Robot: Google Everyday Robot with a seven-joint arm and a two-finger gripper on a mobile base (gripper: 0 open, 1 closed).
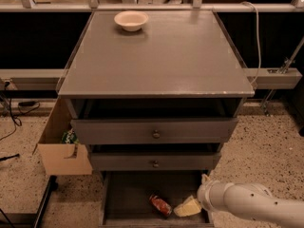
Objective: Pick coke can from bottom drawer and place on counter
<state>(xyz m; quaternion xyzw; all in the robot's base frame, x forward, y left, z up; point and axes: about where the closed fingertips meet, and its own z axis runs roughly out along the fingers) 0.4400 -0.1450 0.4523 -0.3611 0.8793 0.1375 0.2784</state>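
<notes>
The coke can (160, 205), small and red, lies on its side in the open bottom drawer (126, 198), near the drawer's front middle. My gripper (188, 207) shows as a pale wedge inside the drawer, just right of the can, at the end of my white arm (251, 204) that comes in from the lower right. The gripper is close beside the can; contact is not visible. The counter (161, 56) is the flat grey cabinet top above.
A cream bowl (131, 20) sits at the counter's back left. Two knobbed drawers (154, 133) stand slightly open above the bottom one. A cardboard box (59, 148) stands left of the cabinet on speckled floor. A rail and cable run behind.
</notes>
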